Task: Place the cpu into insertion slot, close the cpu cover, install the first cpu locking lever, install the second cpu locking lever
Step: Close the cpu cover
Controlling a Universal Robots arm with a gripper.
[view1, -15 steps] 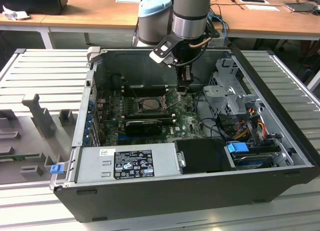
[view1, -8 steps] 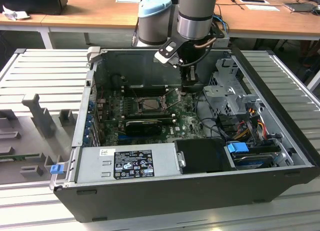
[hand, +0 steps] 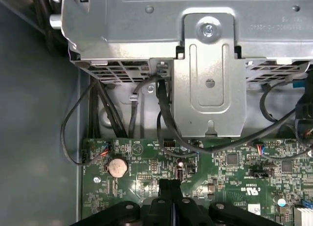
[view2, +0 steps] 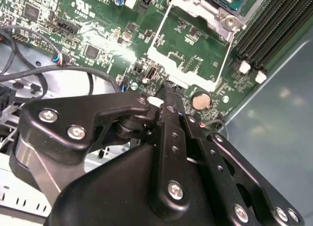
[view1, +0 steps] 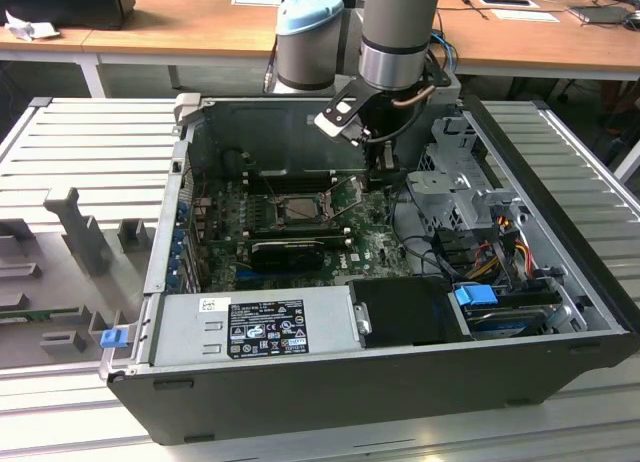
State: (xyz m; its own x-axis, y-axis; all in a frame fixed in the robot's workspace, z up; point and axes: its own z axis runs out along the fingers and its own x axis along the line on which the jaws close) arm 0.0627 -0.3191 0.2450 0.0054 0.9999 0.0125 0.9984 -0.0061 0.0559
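We log a ribbed grey bench (view1: 90,142) — an open computer case (view1: 350,392) on it, grey fixture blocks (view1: 85,232) beside.

Exterior view looks down into the computer case (view1: 350,394); both wrist views closely share its motherboard (view2: 98,35) (hand: 234,172).

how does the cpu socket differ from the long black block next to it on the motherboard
Shape: the insertion slot is roughly square; the black block is long and narrow.
Colour: the insertion slot shows silvery metal at its rim; the black block is mostly black.
Place: in the exterior view the insertion slot lies farther back, the black block nearer the camera.
Both sit on the green motherboard, side by side.
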